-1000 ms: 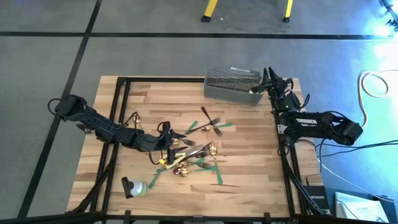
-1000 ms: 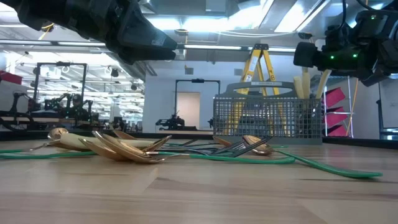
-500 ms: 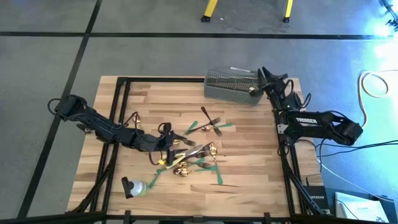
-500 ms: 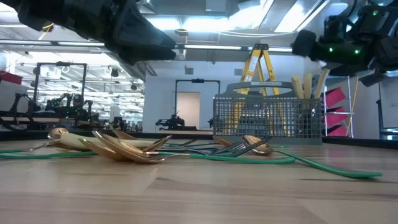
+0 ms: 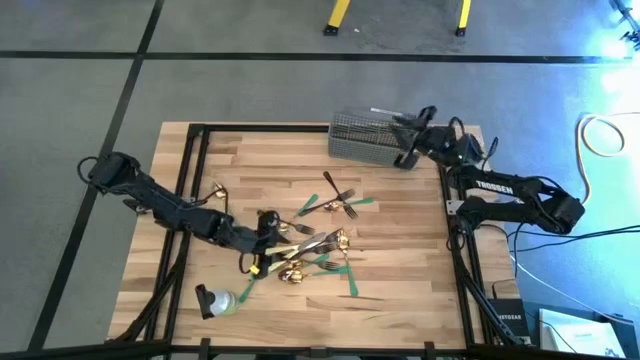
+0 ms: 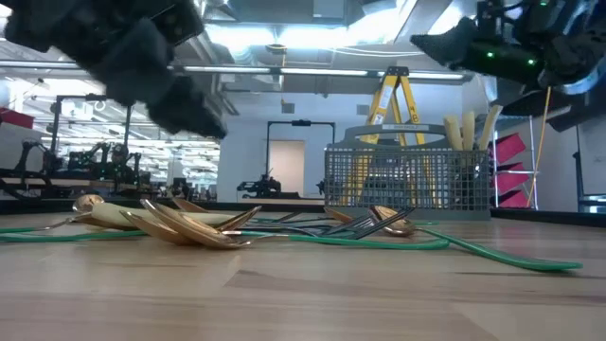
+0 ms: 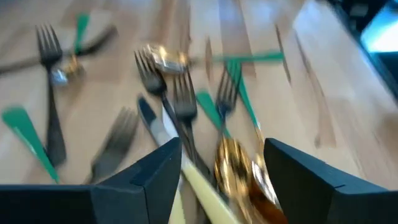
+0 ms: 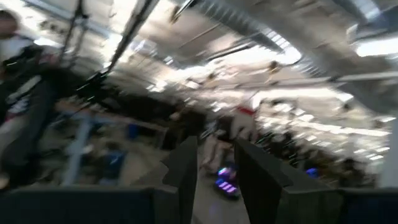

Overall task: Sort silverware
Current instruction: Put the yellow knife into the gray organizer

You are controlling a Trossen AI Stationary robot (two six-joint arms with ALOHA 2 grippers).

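Silverware [image 5: 305, 250] is mostly left unsorted: gold spoons, dark forks and a cream-handled knife [image 7: 199, 186] are heaped near the middle of the table [image 5: 400, 260], towards its front edge, among green-handled pieces. A few cream-handled pieces [image 6: 466, 131] are already stood upright in the mesh basket [image 5: 372, 138] at the far right corner, so a small share is judged done. The left gripper [image 5: 268, 222] is held just over the pile, fingers apart, nothing clamped. The right gripper [image 5: 400, 120] is raised above the basket, fingers slightly apart with nothing seen between them
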